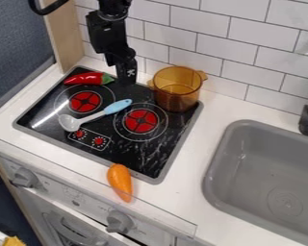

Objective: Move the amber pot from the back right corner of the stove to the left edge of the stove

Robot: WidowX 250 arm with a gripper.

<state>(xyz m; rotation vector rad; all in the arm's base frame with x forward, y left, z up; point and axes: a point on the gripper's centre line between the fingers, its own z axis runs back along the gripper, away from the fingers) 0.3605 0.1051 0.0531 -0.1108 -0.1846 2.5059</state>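
White tiles (198,22) back the stove top (150,161). The end effector (127,81) hangs between red pepper (86,79) and upright amber pot (176,93) — holding nothing, its opening I cannot tell; the pot's broad base likely steadies it.

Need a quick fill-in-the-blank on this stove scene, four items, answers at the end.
The hand hangs between the chili pepper and the amber ____.
The spoon has a light ____ handle.
The stovetop has ____ red burners.
The chili pepper is red with a ____ stem end.

Missing words: pot; blue; two; green.
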